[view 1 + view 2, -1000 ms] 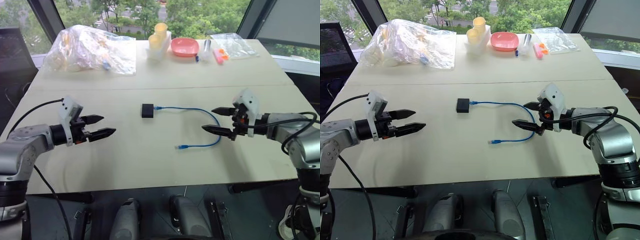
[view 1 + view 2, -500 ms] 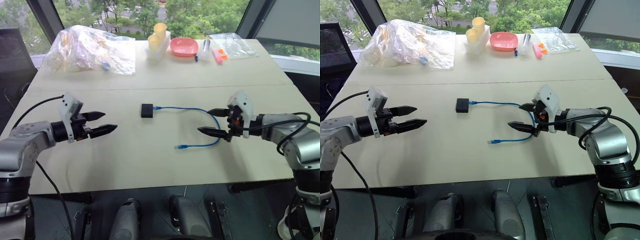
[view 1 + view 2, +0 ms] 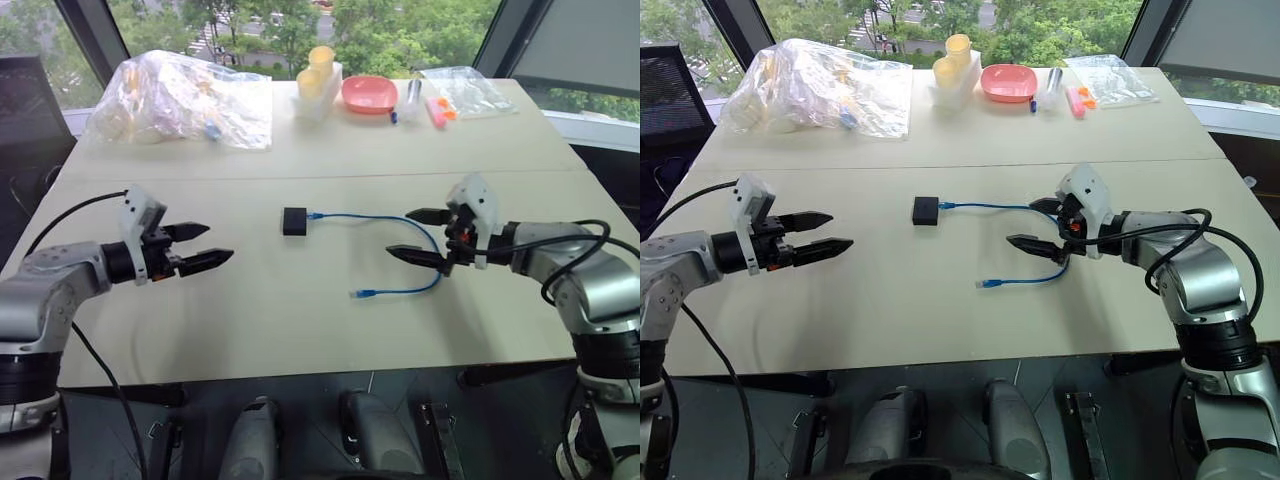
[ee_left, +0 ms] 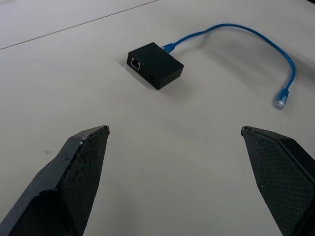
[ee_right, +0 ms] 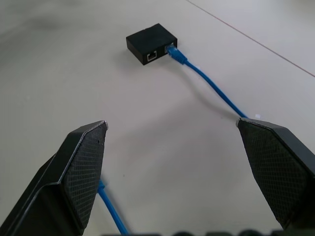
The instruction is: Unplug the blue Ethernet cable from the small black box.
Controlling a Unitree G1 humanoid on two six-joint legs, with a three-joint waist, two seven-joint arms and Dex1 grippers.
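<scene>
The table (image 3: 300,330) spreads pale and wide in front of me, with a seam (image 3: 200,178) running across it beyond the work area. Clutter sits only along the far edge: a crinkled plastic bag (image 3: 180,98) on the left, yellow cups (image 3: 317,72), a pink bowl (image 3: 370,93) and a smaller clear bag (image 3: 465,90) to the right. The near half is bare tabletop on all sides of the task things.

The blue Ethernet cable (image 3: 400,222) lies near the middle. One plug sits in the small black box (image 3: 294,221); from there the cord runs toward my right, bends round in a loop and comes back, so its free plug (image 3: 362,294) rests nearer to me, pointing left. The box lies flat, its cabled side facing right, with a second, free port beside the plug in the right wrist view.

My left gripper (image 3: 200,248) hovers well to the left of the box, fingers apart, aimed right. My right gripper (image 3: 418,236) hangs over the cable's bend, fingers spread wide, holding nothing, aimed left toward the box.
</scene>
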